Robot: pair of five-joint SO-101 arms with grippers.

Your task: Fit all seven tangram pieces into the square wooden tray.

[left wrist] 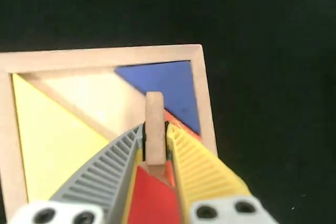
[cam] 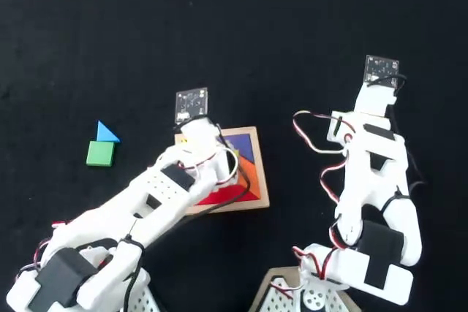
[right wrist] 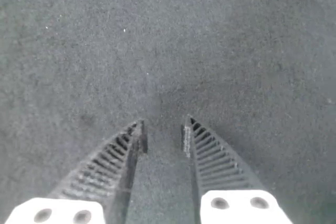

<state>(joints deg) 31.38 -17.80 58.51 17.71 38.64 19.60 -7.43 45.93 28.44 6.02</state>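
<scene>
Now, left hand (left wrist: pixel 155 131) pinches wooden piece (left wrist: pixel 154 107) over tray (left wrist: pixel 105 56).

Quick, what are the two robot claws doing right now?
Left gripper: closed, holding a tan piece.
Right gripper: open, holding nothing.

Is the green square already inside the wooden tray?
No, the green square lies on the black table beside the blue triangle, well apart from the wooden tray.
</scene>
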